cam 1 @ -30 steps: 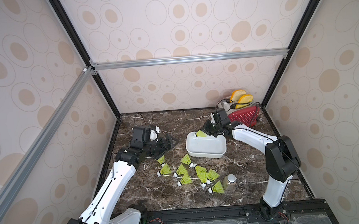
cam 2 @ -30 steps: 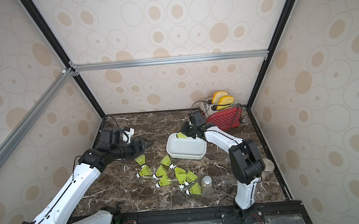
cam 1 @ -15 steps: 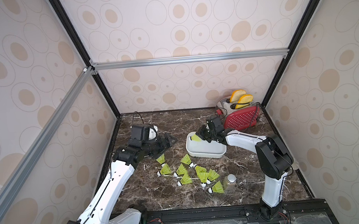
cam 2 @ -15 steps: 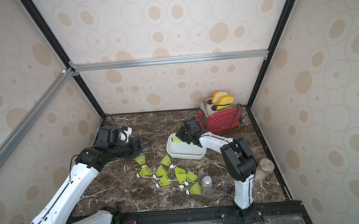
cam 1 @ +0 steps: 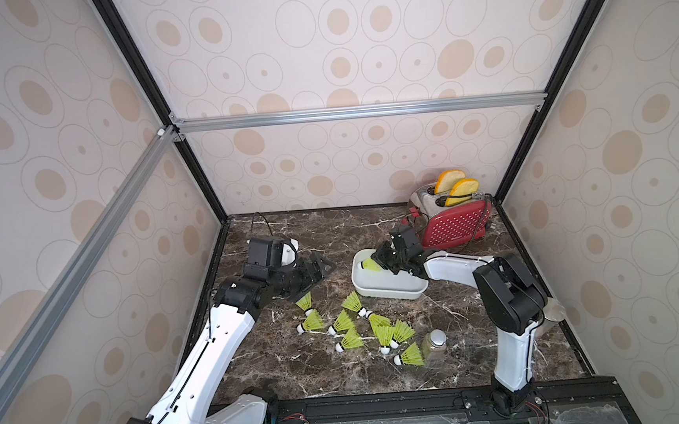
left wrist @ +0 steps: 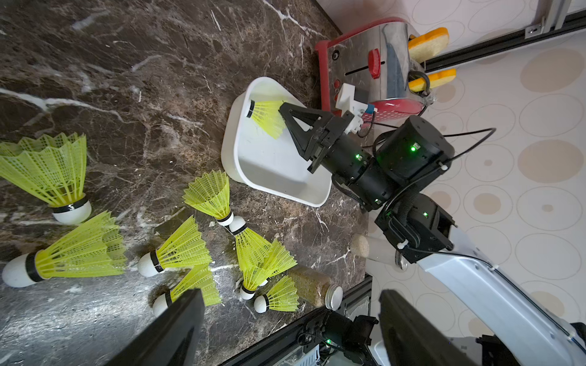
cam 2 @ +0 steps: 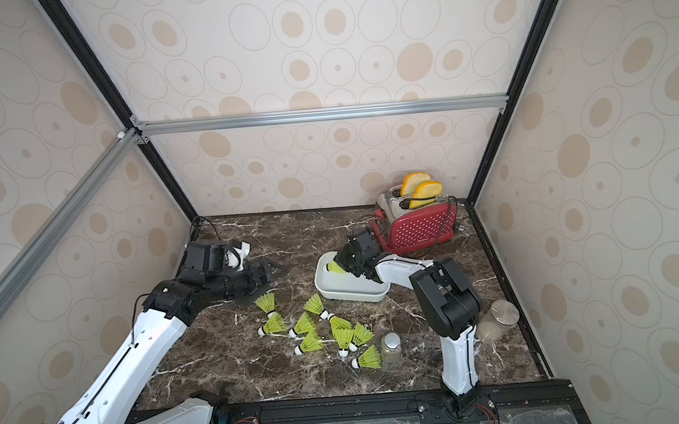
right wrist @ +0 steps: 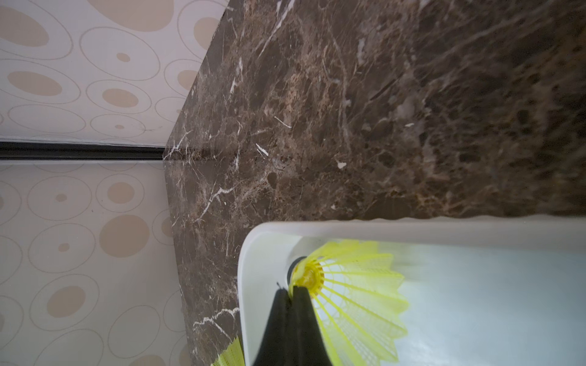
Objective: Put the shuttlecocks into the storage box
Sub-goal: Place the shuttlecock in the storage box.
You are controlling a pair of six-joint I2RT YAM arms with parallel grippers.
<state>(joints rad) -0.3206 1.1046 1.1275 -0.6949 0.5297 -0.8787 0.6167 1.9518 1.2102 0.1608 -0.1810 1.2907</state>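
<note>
The storage box (cam 1: 388, 295) (cam 2: 352, 296) (left wrist: 272, 164) is a shallow white tub in the middle of the marble table. My right gripper (cam 1: 380, 259) (cam 2: 344, 264) (left wrist: 282, 109) (right wrist: 290, 291) reaches into its left end, shut on the skirt edge of one neon yellow shuttlecock (cam 1: 368, 265) (cam 2: 334, 267) (left wrist: 264, 115) (right wrist: 358, 285), white tip near the box wall. Several more shuttlecocks (cam 1: 342, 322) (cam 2: 305, 324) (left wrist: 184, 250) lie loose on the table in front of the box. My left gripper (cam 1: 325, 267) (cam 2: 276, 266) (left wrist: 290, 296) hovers open and empty left of the box, above the loose ones.
A red toaster (cam 1: 455, 223) (cam 2: 416, 228) with bread slices stands behind the box at the back right. A small jar with a silver lid (cam 1: 435, 343) (left wrist: 317, 288) lies beside the nearest shuttlecocks. Another lidded jar (cam 2: 497, 320) sits by the right arm's base.
My right gripper has carried its shuttlecock leftward and lower into the box's left end. The left arm has barely moved, still open.
</note>
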